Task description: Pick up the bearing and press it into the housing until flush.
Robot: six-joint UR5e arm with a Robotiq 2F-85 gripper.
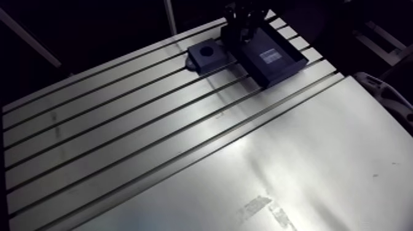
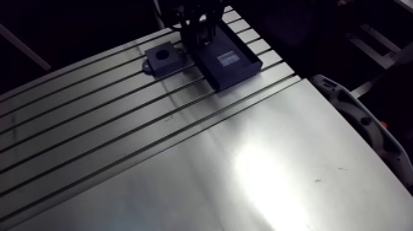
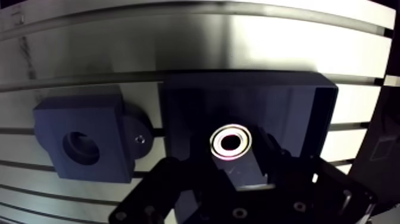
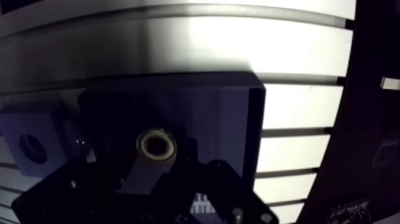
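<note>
One bearing (image 3: 231, 142) in one dark tray (image 3: 297, 107), one housing (image 3: 83, 146) beside — gripper (image 1: 239, 34) above, grip state unclear.

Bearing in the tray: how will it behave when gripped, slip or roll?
The bearing looks like a shiny metal ring, so probably rigid and somewhat slippery. It lies flat in the dark tray, so likely won't roll unless tipped on edge.

bearing (image 3: 231, 128): 1 | housing (image 3: 101, 119): 1 | tray (image 3: 297, 113): 1 | table (image 3: 238, 47): 1
</note>
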